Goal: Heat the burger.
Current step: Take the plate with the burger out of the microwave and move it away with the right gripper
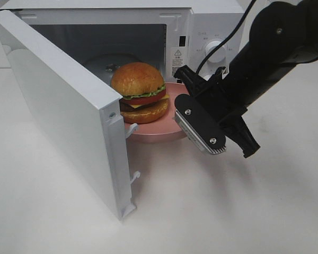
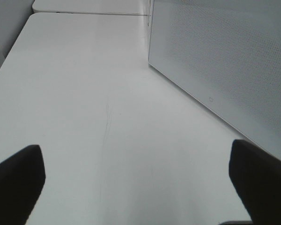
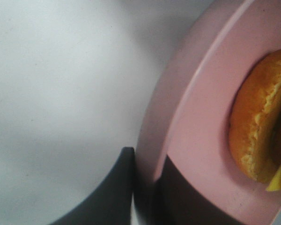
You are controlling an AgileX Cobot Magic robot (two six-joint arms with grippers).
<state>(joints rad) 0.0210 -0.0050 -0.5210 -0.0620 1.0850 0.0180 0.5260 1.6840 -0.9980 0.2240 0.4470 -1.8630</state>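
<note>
Golden-brown burger with green, red, yellow layers; pink plate; white microwave; white tabletop; black pincer.

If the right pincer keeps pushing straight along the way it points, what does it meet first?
The right pincer is shut on the pink plate rim, pointing into the open microwave. Pushing on would carry plate and burger deeper inside; the cavity's back wall looks like the first obstacle, though depth is hard to judge.

1. The left gripper hovers over the white table, its two dark fingertips spread wide apart.
2. A white perforated panel, probably the microwave's door, stands beside it.
</note>
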